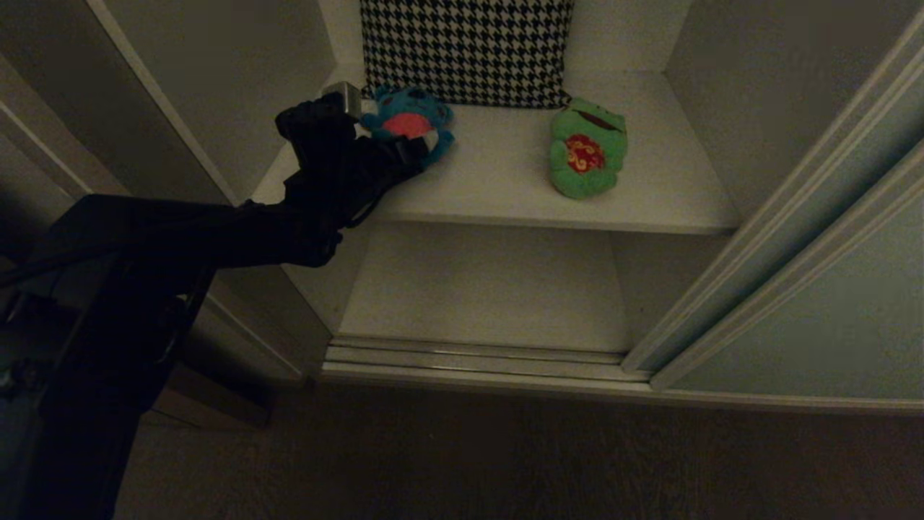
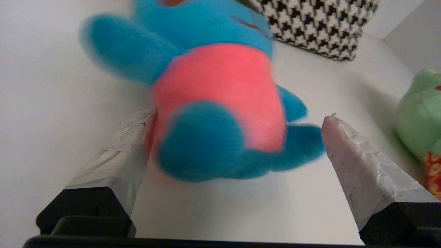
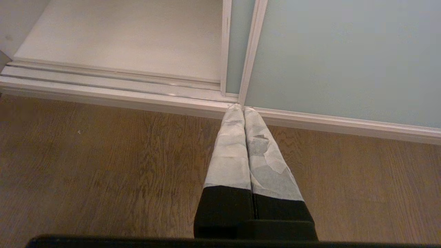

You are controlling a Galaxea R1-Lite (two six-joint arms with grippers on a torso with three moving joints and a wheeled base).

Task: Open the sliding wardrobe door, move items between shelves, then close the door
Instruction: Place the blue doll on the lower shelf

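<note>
1. The left gripper (image 2: 237,120) is reached in over the upper shelf (image 1: 505,180), its fingers (image 2: 358,162) spread wide on either side of the blue toy (image 2: 213,103). One finger looks to touch the toy's side; the other is right up against its foot.
2. The blue toy (image 1: 410,119) lies on its back near the shelf's left end, red belly up.
3. Just behind it a checked pillow (image 1: 468,50) leans against the back wall, close enough to crowd the toy's head.
4. The green frog (image 1: 586,148) lies well apart to the right on the same shelf, red patch up.
5. The lower shelf (image 1: 484,285) sits below, behind the floor track (image 1: 469,357).
6. The sliding door (image 1: 816,303) is pushed to the right, leaving the opening free.
7. The right gripper (image 3: 243,110) hangs low over the wooden floor (image 3: 103,165), fingers pressed together on nothing, tips pointing at the door's bottom corner.
</note>
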